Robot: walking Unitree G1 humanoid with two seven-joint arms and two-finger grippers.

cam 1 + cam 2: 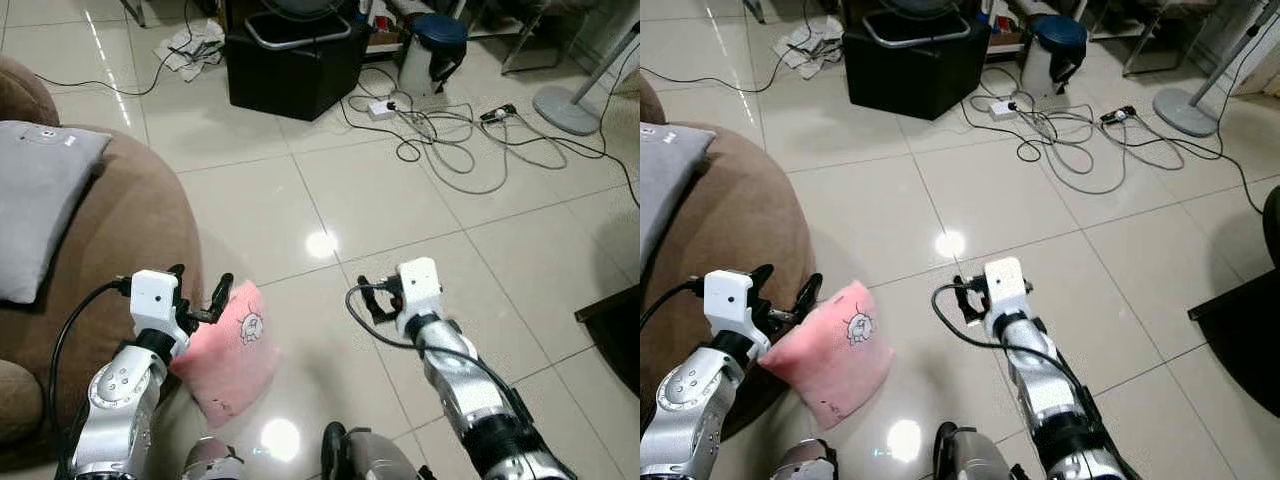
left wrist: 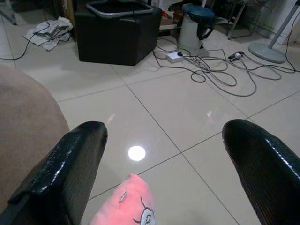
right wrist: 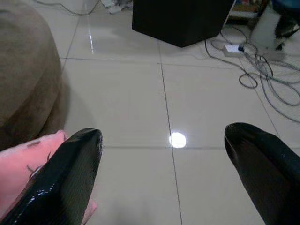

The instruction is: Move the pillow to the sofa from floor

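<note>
Plainly, the pink pillow (image 1: 228, 352) lies on the floor against the brown sofa (image 1: 120, 240); left tool (image 1: 200, 292) and right tool (image 1: 374, 296) hover wide and empty; soft, light, likely squashy, best pinched at a corner.

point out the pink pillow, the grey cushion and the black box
pink pillow (image 1: 232, 355), left eye view, middle of its face
grey cushion (image 1: 40, 200), left eye view, its centre
black box (image 1: 290, 65), left eye view, front side

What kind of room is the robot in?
Probably a living room in a home. There is a brown sofa with a grey cushion, a pink pillow on the tiled floor, and a standing fan's base beside tangled cables.
</note>
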